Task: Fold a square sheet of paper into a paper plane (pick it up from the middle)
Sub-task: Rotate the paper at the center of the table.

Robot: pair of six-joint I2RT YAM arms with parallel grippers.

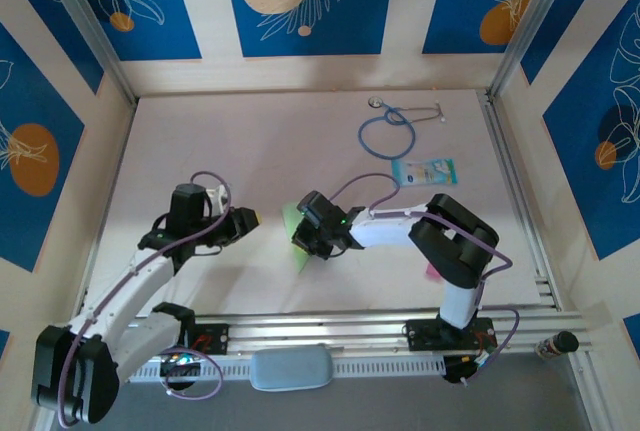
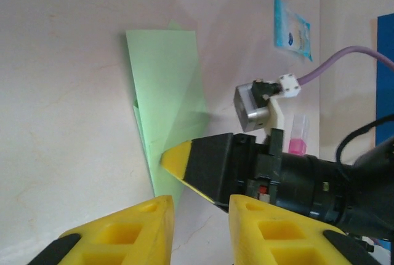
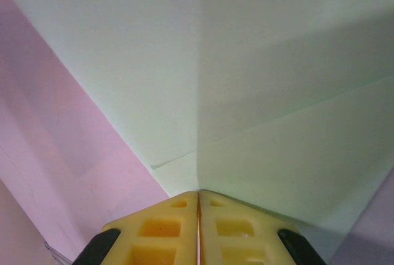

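The light-green sheet of paper (image 2: 163, 87) lies folded into a long shape that narrows to a point, at mid-table (image 1: 292, 217). My right gripper (image 1: 303, 242) reaches in from the right and is shut. Its yellow tip (image 2: 175, 157) rests on the paper's narrow part. In the right wrist view the shut fingertips (image 3: 198, 198) meet a straight crease in the paper (image 3: 246, 93). I see no paper between them. My left gripper (image 1: 246, 219) sits just left of the paper, jaws open (image 2: 200, 216), with bare table between them.
A blue stethoscope (image 1: 398, 129) and a teal-and-white packet (image 1: 424, 171) lie at the back right. A small pink-capped tube (image 2: 297, 142) lies in front of the right arm. An aluminium rail (image 1: 330, 326) runs along the near edge. Patterned walls close in the table.
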